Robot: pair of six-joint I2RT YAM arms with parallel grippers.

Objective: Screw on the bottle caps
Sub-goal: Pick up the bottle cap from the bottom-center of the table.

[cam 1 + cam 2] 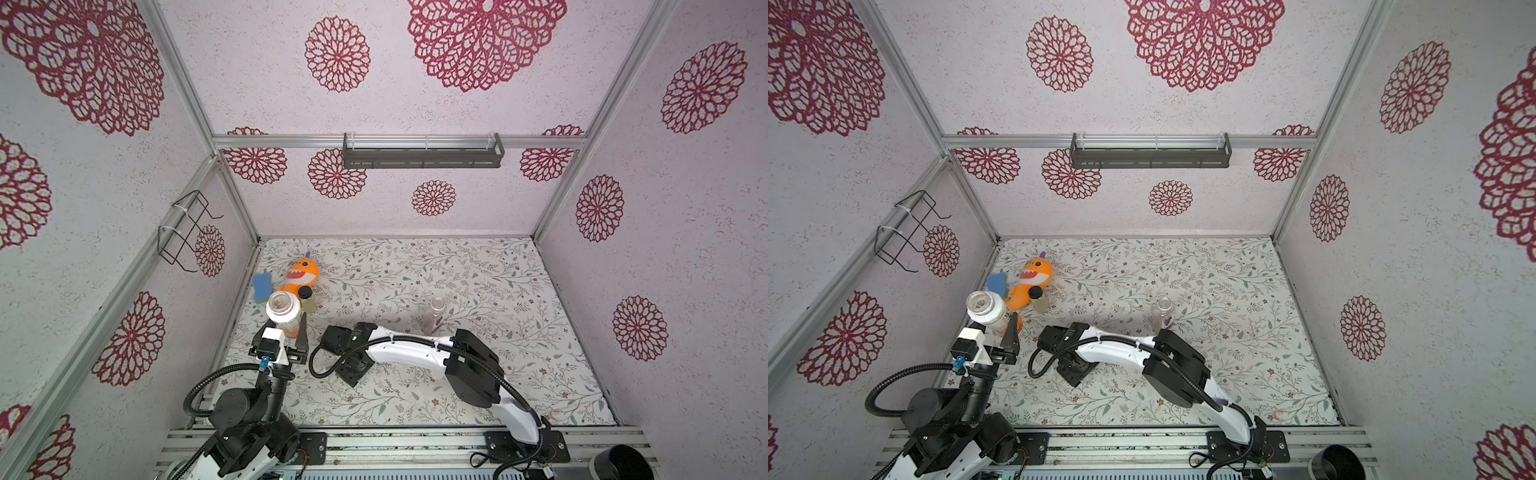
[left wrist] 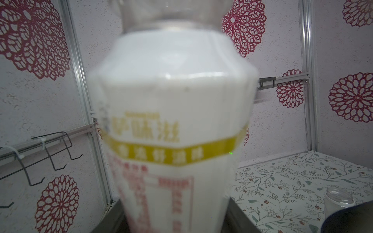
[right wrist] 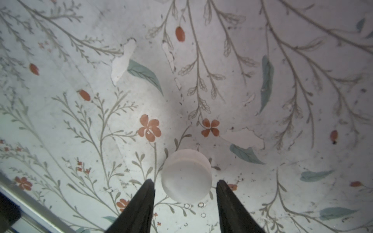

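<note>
Both top views: high, far, tilted down; share whole table [image 1: 457, 270]. Left wrist: behind left claw [image 2: 175, 216], level, bottle [image 2: 171, 100] close, blurred. Right wrist: above right claw [image 3: 184, 181], facing down, cap [image 3: 186, 177] between tips.

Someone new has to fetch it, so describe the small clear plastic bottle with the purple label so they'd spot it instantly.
Look at the floral-patterned table; just beyond the white right arm, near the table's middle, stands the small clear plastic bottle with the purple label. It stands alone, slimmer than the orange-and-white labelled bottle held at the table's left edge.
</note>
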